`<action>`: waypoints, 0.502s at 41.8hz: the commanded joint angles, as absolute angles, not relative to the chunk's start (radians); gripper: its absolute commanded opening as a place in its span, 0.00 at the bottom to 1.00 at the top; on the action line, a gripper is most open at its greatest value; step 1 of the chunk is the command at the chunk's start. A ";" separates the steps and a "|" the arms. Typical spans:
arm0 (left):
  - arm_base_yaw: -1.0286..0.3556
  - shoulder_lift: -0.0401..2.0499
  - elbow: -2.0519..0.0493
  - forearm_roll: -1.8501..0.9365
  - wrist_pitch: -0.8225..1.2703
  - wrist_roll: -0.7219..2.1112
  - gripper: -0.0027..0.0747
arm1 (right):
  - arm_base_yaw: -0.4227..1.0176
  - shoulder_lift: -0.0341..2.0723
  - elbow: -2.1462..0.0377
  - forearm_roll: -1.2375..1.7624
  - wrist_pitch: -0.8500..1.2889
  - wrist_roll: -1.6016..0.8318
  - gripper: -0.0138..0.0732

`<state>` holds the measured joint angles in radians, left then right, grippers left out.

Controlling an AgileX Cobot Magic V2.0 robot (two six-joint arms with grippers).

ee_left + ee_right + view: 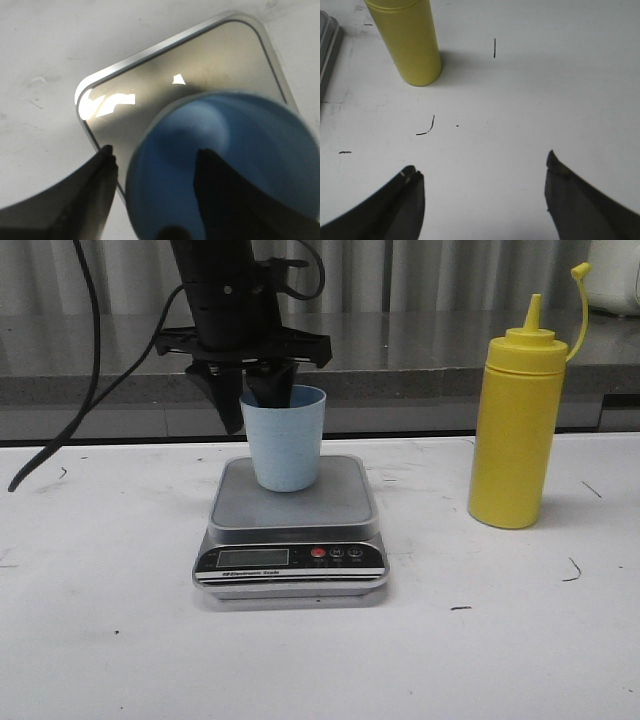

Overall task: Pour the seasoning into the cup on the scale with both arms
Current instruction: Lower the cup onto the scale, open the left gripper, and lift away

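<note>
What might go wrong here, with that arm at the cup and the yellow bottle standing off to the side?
1. The left gripper straddles the cup rim, one finger inside; pulling away carelessly could tip it off the scale.
2. The bottle is tall and narrow; the open right gripper might knock it over.
3. Its cap hangs off, so a fall could spill seasoning.

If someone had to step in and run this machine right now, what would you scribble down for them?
Left gripper: one finger inside the blue cup, one outside its wall; it is opening to release the cup.
Right gripper: open, holding nothing, above bare table short of the yellow seasoning bottle.
Cup stands upright on the scale platform.
Bottle stands upright on the table to the right of the scale, nozzle cap off and hanging by its strap.
Done: cup placed on scale.
Left: grasp the bottle with the right arm, tip it over the cup, pour.
</note>
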<state>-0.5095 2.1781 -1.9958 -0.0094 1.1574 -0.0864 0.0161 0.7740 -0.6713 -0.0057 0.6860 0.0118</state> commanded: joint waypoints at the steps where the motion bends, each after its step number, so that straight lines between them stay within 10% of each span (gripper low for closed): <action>1: -0.516 2.117 -2.047 -0.018 1.150 -0.096 0.57 | 0.012 0.774 -0.698 -0.019 0.628 0.000 0.77; 21: -0.516 1.933 -2.075 -0.018 1.219 -0.096 0.56 | 0.012 0.774 -0.698 -0.019 0.628 0.000 0.77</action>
